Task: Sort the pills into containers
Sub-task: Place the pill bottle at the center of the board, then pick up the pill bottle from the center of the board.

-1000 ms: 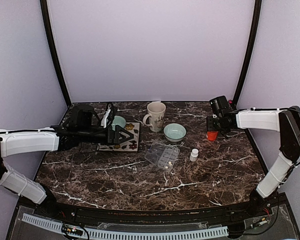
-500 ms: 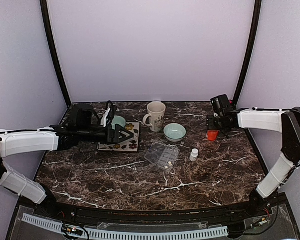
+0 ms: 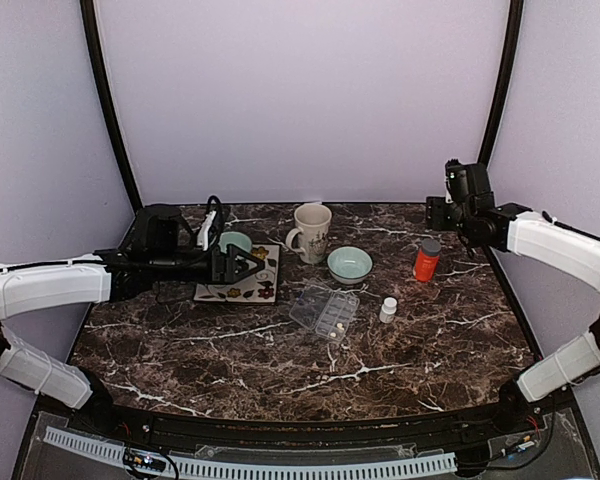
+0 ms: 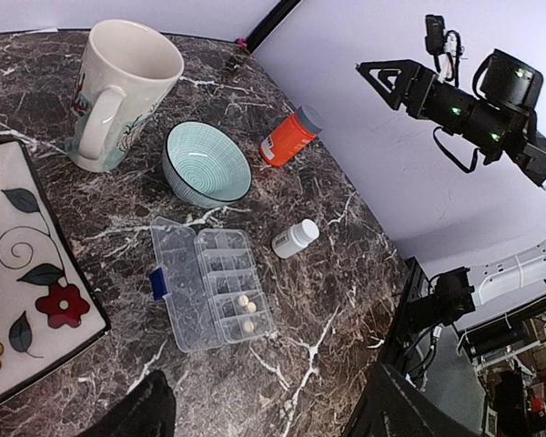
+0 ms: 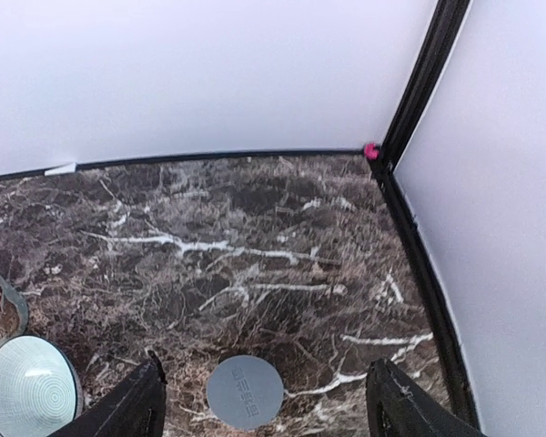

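Note:
The clear pill box (image 3: 323,310) lies open at the table's middle, with three pale pills (image 4: 247,309) in compartments at its near end, also seen in the left wrist view (image 4: 209,282). My left gripper (image 3: 252,266) is open and empty, hovering over the floral tile (image 3: 242,285), left of the box; its fingertips (image 4: 132,414) show at the bottom of the left wrist view. My right gripper (image 3: 442,212) is open and empty, raised above the orange bottle (image 3: 426,260). The bottle's grey cap (image 5: 245,391) sits between and below its fingers (image 5: 136,405).
A tall mug (image 3: 312,232) and a pale green bowl (image 3: 350,264) stand behind the box. A second green bowl (image 3: 236,243) is behind my left gripper. A small white bottle (image 3: 388,310) stands right of the box. Black frame posts edge the table's back corners.
My right gripper has let go of the orange bottle and risen straight up; the bottle now stands upright alone. My left arm has barely moved.

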You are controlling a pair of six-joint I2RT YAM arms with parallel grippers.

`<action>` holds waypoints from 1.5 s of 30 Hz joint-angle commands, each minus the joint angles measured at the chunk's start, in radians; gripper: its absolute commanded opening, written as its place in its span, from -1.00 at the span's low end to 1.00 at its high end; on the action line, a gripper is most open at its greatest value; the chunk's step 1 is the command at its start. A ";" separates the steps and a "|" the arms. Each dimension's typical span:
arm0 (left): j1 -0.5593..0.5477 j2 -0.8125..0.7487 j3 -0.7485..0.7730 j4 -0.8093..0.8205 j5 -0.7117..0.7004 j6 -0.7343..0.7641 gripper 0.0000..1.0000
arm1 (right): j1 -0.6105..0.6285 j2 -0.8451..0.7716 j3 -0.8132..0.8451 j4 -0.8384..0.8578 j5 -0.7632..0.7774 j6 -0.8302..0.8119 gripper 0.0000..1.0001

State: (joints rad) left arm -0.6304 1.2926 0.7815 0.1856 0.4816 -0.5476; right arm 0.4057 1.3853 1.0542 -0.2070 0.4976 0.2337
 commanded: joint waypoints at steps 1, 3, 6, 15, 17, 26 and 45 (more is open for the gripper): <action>0.003 -0.056 0.010 0.030 -0.028 0.033 0.54 | 0.062 -0.104 -0.007 0.169 0.093 -0.177 0.51; 0.003 -0.064 0.009 0.037 -0.032 0.040 0.59 | 0.070 -0.150 -0.031 0.293 0.086 -0.234 0.56; 0.004 -0.069 0.011 0.045 -0.033 0.044 0.67 | 0.054 -0.226 -0.073 0.457 -0.018 -0.211 0.65; 0.005 -0.073 0.005 0.060 -0.001 0.044 0.98 | 0.047 -0.217 0.074 0.395 -0.194 -0.136 1.00; 0.005 -0.078 -0.003 0.067 -0.004 0.043 0.98 | 0.046 -0.252 0.038 0.447 -0.241 -0.152 0.99; 0.005 -0.075 -0.015 0.055 -0.035 0.048 0.92 | 0.097 -0.170 0.220 0.014 -0.211 -0.095 0.44; 0.005 -0.051 -0.020 0.074 -0.017 0.072 0.80 | 0.292 0.046 0.255 -0.548 -0.277 0.254 0.30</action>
State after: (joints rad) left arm -0.6304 1.2430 0.7715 0.2214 0.4484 -0.4965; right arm 0.6926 1.4044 1.3266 -0.6765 0.2710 0.4061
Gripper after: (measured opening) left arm 0.902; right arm 0.649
